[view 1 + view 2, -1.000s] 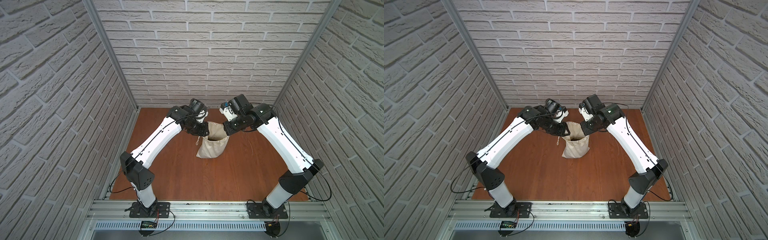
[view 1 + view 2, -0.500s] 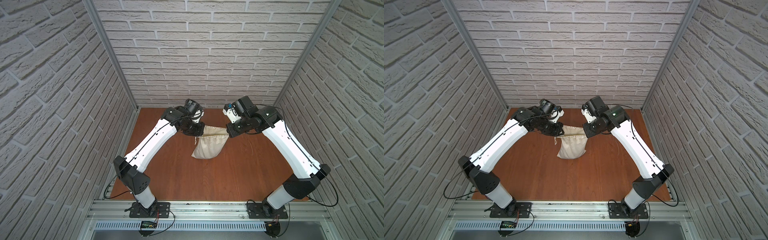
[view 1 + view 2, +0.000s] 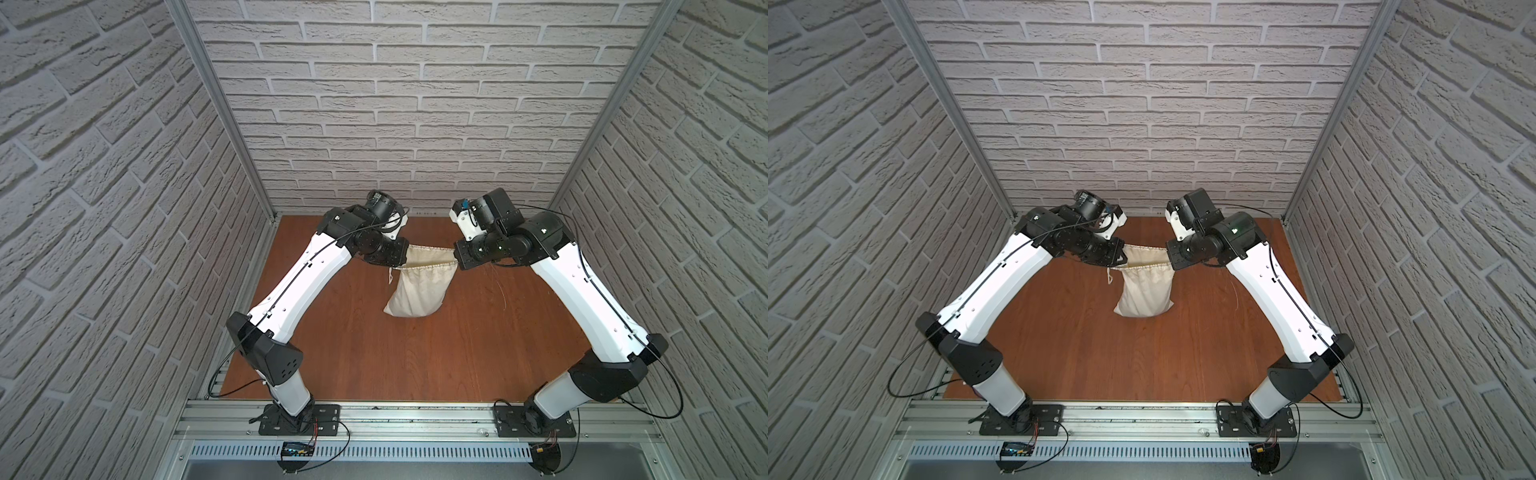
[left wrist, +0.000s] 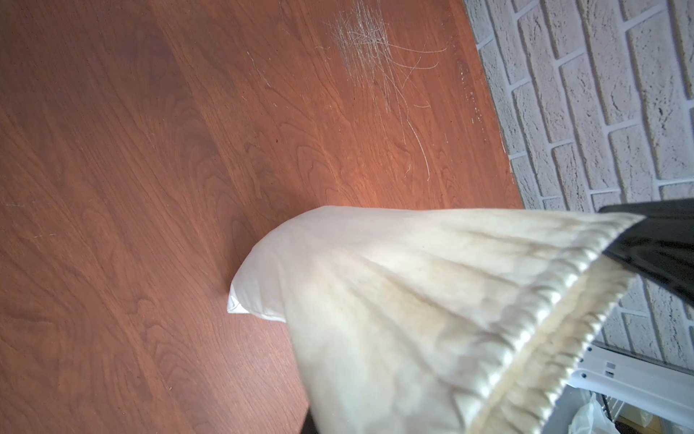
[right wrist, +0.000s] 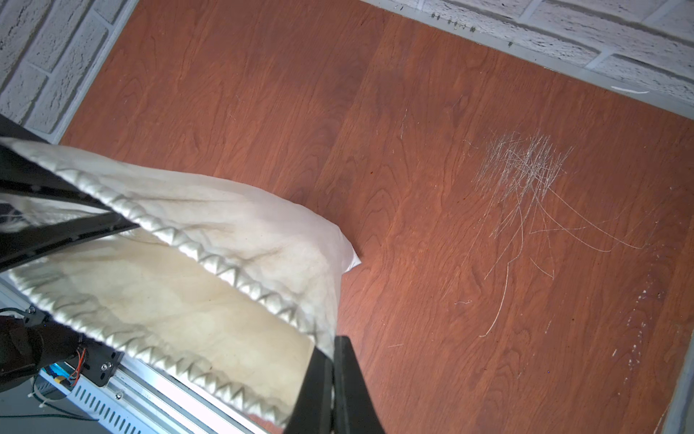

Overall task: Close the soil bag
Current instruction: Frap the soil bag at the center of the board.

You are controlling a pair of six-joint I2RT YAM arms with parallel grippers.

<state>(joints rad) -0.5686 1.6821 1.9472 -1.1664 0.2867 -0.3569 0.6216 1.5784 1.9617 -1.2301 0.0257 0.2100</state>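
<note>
Change: within the last second the arms have swung apart. The mouth of the small cream cloth drawstring soil bag (image 3: 419,291), wide and rounded before, is now drawn into a long, shallow slot.
Hands: the left hand grips one end of the hem and the right hand (image 3: 457,261) is clamped on the other. Whether either also catches the cord inside the hem is unclear.
Bag position: it hangs by its hem between the hands, its base on the reddish-brown wood-grain surface (image 3: 415,361), rear centre.
Meaning: the lips are closer but still gaping, so the bag is probably not cinched yet.
Cord: the thin beige drawstring (image 3: 390,276) dangles slack at the left end.
Textures: soft matte weave and a zigzag-puckered hem (image 5: 210,259). Pale scratches (image 5: 522,176) mark the hard laminate.
</note>
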